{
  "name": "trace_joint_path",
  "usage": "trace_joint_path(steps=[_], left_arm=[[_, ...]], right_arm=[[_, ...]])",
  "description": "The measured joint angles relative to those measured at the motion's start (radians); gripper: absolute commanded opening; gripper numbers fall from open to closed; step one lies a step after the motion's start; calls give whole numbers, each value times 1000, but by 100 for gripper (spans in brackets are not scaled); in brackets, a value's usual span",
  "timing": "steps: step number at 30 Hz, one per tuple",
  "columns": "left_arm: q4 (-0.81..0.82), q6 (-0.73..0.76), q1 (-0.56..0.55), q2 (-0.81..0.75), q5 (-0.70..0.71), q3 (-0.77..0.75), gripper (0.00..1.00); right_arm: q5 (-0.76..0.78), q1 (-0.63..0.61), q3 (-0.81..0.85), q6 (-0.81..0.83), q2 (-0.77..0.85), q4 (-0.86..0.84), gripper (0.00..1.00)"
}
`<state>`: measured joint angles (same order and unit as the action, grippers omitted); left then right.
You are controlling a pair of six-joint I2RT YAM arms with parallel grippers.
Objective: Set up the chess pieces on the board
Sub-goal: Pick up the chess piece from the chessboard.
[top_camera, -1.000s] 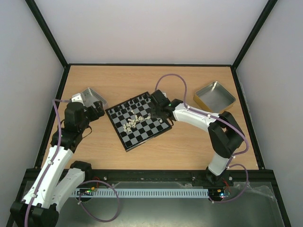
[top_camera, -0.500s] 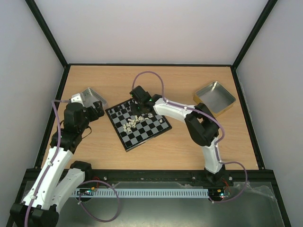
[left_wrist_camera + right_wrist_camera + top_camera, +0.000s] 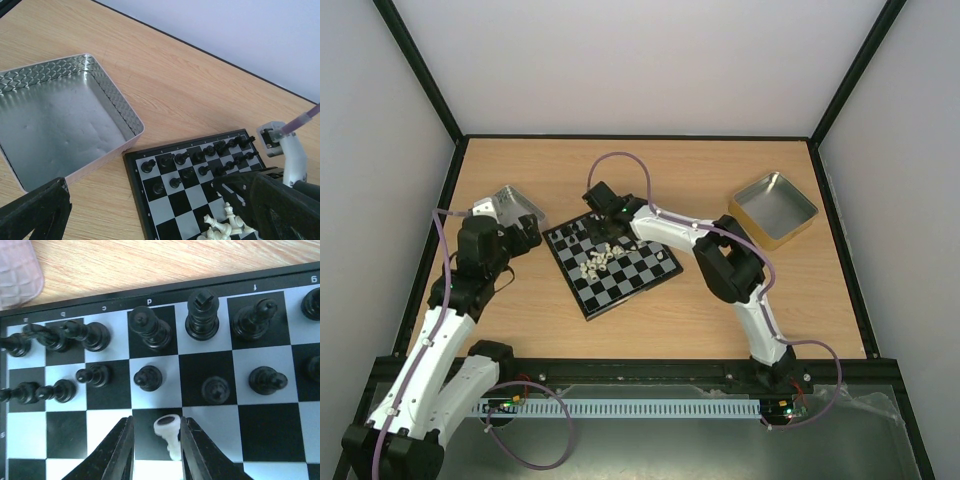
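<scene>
The board (image 3: 582, 298) lies tilted at mid-table. Black chess pieces (image 3: 202, 315) fill its two far rows, some leaning or toppled at the left end. Cream-white pieces (image 3: 597, 260) lie in a heap at the board's centre. My right gripper (image 3: 156, 421) hovers low over the third row, its jaws astride one toppled white piece (image 3: 168, 434). The piece touches the right finger, and a gap shows at the left finger (image 3: 122, 445). My left gripper (image 3: 142, 192) hangs wide open and empty above the board's left corner (image 3: 132, 190), beside the silver tray.
A silver tray (image 3: 510, 203) with patterned walls sits left of the board, close to its corner. A gold tray (image 3: 775, 205) stands at the back right. The right arm (image 3: 720, 255) stretches across the board's far right side.
The right arm has swung left along the board's far side, from its right corner to the black rows at left. Its jaws have narrowed slightly. The left arm has not moved.
</scene>
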<state>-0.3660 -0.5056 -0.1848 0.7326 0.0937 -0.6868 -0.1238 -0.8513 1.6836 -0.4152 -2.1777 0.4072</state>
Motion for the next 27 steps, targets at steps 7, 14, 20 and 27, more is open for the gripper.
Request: trace_joint_path(steps=[7,14,20,27], left_arm=[[0,0,0,1,-2,0,99],[0,0,0,1,-8,0,99],[0,0,0,1,-12,0,99],[0,0,0,1,-16,0,99]], right_arm=[[23,0,62,19,-72,48,26],[47,0,117,35,-101,85,25],[60,0,142,45,-115,106,22],[60,0,142,50,-115,124,23]])
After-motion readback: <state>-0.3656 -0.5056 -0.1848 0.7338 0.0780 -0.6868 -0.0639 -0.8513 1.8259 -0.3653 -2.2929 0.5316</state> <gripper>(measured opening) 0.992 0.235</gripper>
